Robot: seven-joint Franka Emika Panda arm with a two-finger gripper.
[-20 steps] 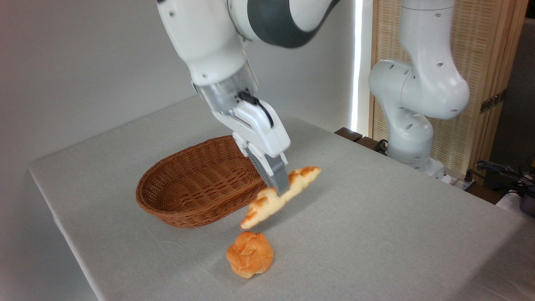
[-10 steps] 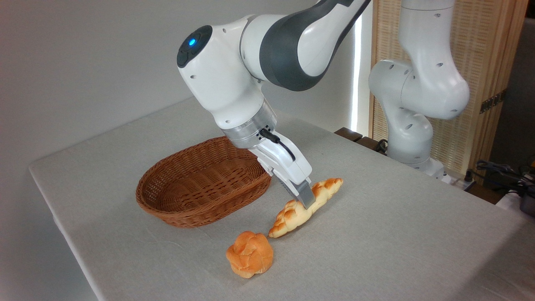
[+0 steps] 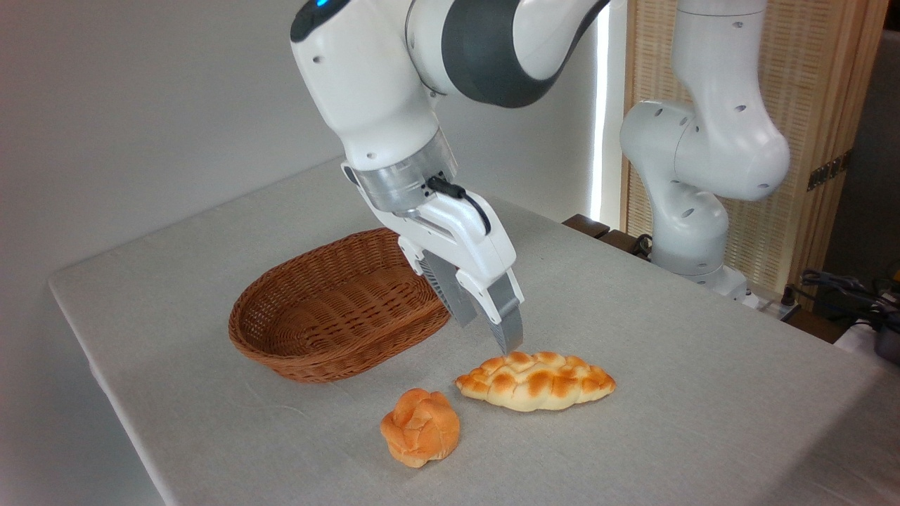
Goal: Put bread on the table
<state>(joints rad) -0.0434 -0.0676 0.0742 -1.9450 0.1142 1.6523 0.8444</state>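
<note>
We see the bread (image 3: 536, 380) lying flat on the table (image 3: 668, 393), the gripper (image 3: 485, 332) just above it, fingers parted and empty.

**Colours and patterns**

Bread (image 3: 536, 380): pale golden, braided, toasted brown patches. Roll (image 3: 420, 428): orange, knotted. Basket (image 3: 337, 304): brown woven wicker. Table (image 3: 668, 351): light grey-white cloth. Arm (image 3: 394, 84): white with dark grey joint section. Gripper (image 3: 485, 330): white body, grey fingers (image 3: 508, 320).
</note>
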